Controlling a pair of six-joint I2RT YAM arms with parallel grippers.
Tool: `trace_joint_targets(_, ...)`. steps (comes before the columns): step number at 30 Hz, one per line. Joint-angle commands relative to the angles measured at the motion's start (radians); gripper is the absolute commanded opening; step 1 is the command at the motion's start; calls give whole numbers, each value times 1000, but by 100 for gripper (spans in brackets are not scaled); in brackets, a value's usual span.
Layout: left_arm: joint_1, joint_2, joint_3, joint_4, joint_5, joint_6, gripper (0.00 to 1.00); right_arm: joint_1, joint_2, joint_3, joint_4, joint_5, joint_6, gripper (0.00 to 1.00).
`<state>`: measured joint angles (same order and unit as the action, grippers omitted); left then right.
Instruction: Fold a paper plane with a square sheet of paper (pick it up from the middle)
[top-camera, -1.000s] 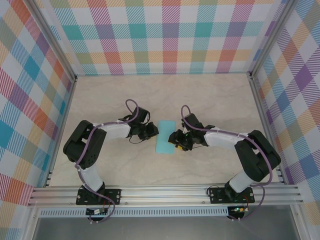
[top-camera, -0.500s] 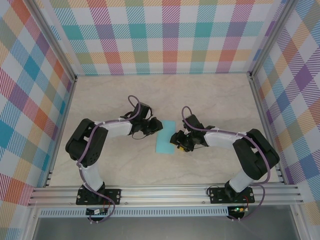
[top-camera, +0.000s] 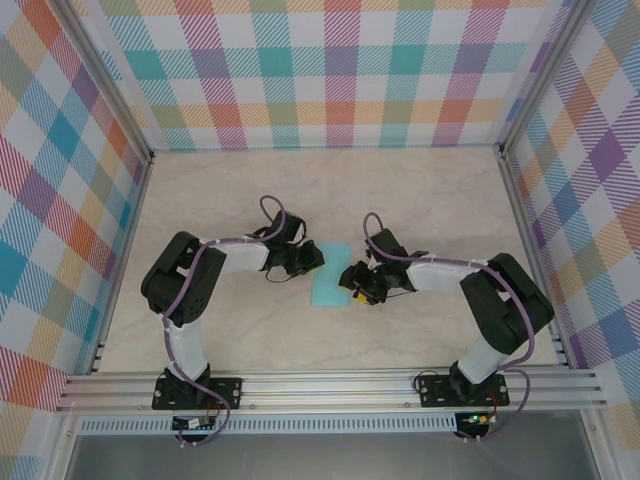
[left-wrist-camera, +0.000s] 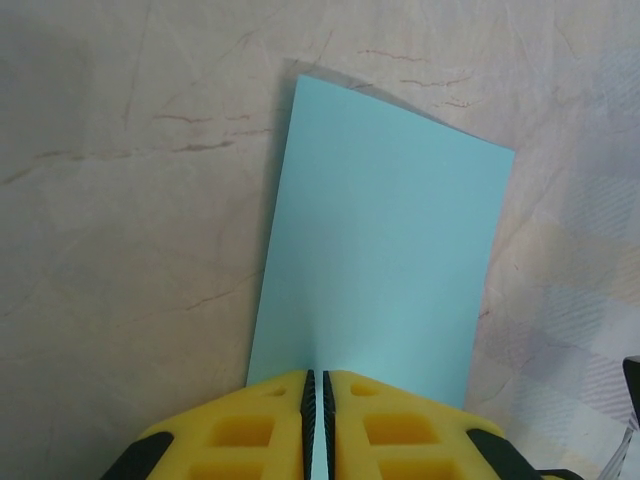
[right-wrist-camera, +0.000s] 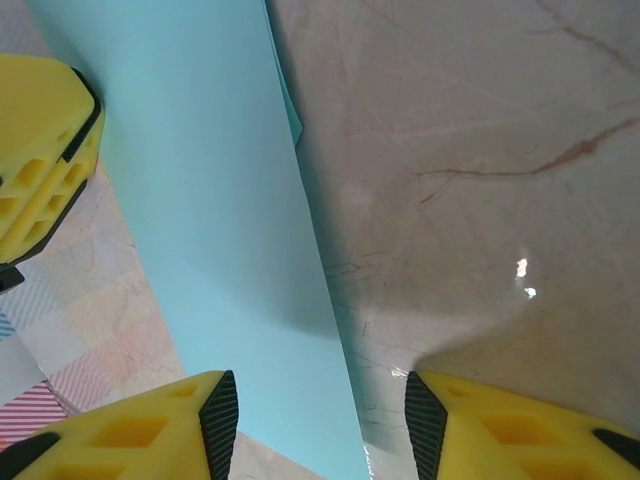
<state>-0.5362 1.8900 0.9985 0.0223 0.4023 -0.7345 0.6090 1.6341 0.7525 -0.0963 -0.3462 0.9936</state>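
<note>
Turquoise paper: we see the sheet of paper lying flat near the middle of the surface, between the two arms. Its outline is a rectangle, not a square.
Layers: in the right wrist view we make out a second layer peeking past one long edge, so we read the sheet as folded double.
Left gripper: we find the left gripper at the sheet's left side, toward the far end as the overhead view shows it. From its own camera the paper runs away from the fingertips across the surface.
Left gripper state: its yellow fingers are pressed almost together. A sliver of turquoise shows in the hairline gap, so we take it as clenched on the sheet's edge.
Right gripper: we place the right gripper at the sheet's right side, toward the near end.
Right gripper state: released. Its fingers stand well apart and straddle the long edge, one over paper and the other over bare surface, clamping nothing.
Across the sheet: the right wrist view catches a yellow finger of the left gripper at the opposite edge.
Surface: pale, marbled, with thin reddish-brown veins.
Surroundings: plaid walls close three sides, and an aluminium rail along the near edge carries both arm bases.
</note>
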Motion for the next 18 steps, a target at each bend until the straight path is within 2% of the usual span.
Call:
trace_joint_targets(1, -8, 26, -3, -45, -25, 25, 14, 1, 36, 8, 73, -28, 13, 50)
trace_joint_targets(18, -8, 8, -11, -45, -15, 27, 14, -5, 19, -2, 140, -56, 29, 46)
